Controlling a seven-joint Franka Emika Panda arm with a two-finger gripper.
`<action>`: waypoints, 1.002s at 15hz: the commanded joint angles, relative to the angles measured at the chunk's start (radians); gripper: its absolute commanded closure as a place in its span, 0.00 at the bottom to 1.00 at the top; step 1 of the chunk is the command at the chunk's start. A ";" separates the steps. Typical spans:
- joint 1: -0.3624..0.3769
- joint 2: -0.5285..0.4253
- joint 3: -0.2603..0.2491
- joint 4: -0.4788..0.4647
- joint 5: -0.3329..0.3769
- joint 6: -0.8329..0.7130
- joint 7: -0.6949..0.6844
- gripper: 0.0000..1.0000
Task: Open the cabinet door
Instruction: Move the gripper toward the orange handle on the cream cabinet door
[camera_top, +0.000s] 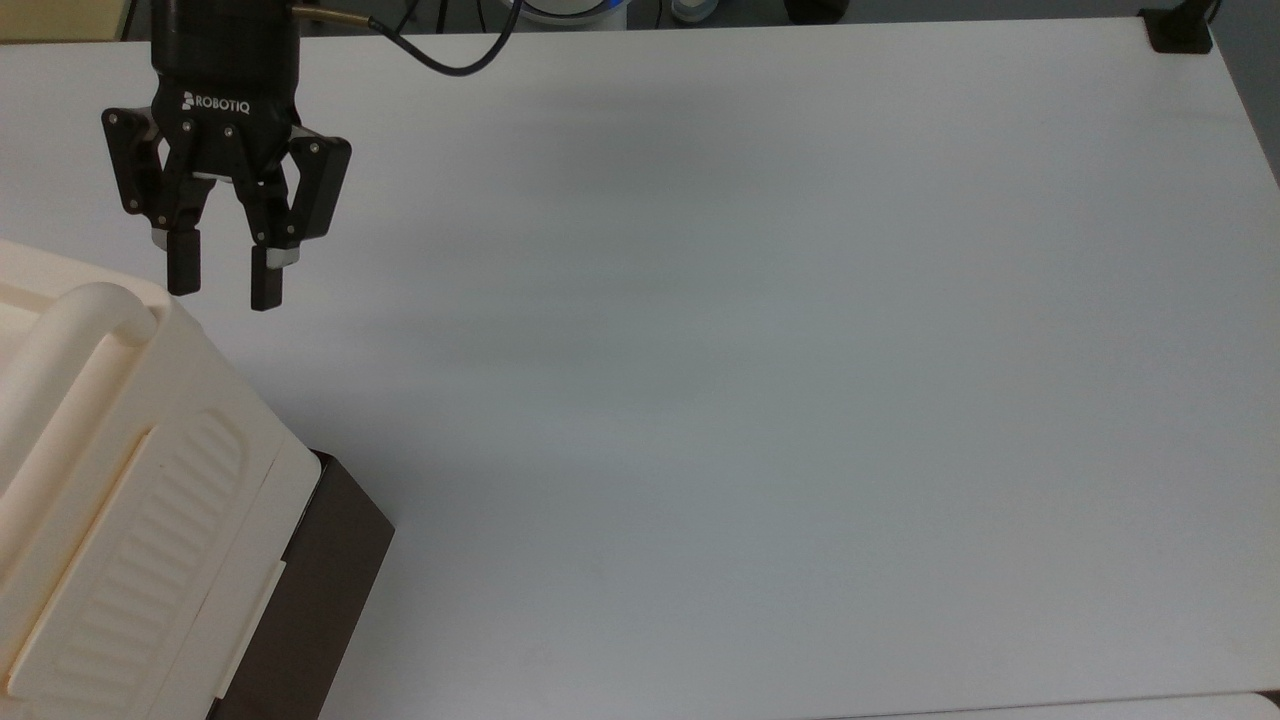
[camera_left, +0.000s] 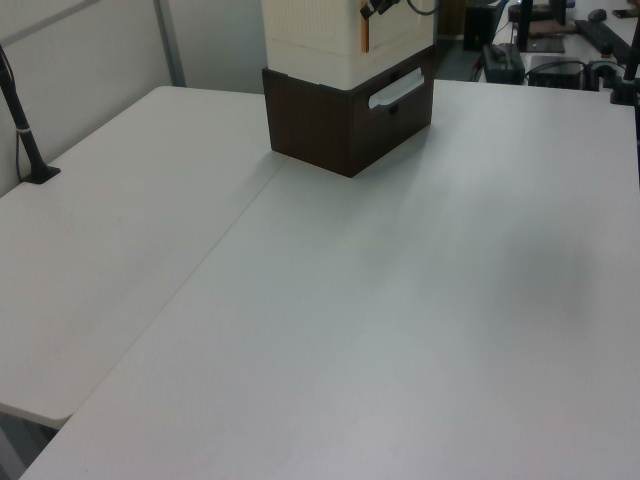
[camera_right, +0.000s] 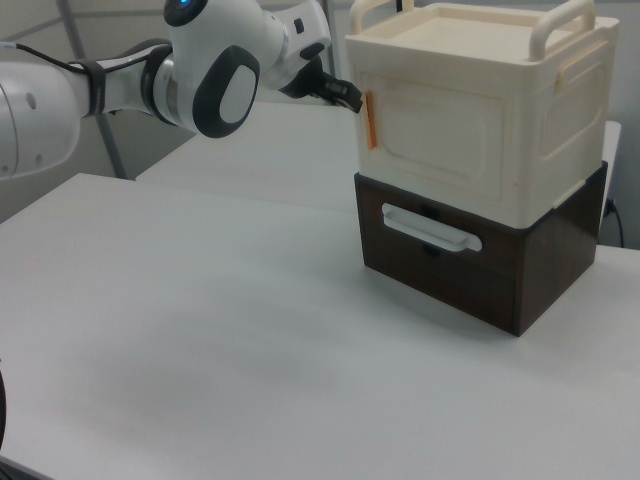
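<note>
The door (camera_right: 437, 138) sits shut, orange tab (camera_right: 370, 119) at its edge — my gripper (camera_top: 225, 285), fingers spread, should straddle that tab squarely, then pull gently.

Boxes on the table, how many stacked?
2. The cream cabinet sits on top of the dark brown box, which rests on the white table, at the right view's right. Nothing else seems hidden behind them.

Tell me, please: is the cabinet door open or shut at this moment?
Shut. In the right view the cabinet door lies flush in the front of the cabinet, with no gap. The gripper, fingers apart, has not touched it.
</note>
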 joint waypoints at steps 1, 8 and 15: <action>-0.005 0.013 -0.005 0.014 0.000 0.030 0.016 0.45; -0.024 0.034 -0.007 0.038 -0.002 0.034 0.016 0.45; -0.024 0.071 -0.007 0.064 -0.002 0.089 0.034 0.46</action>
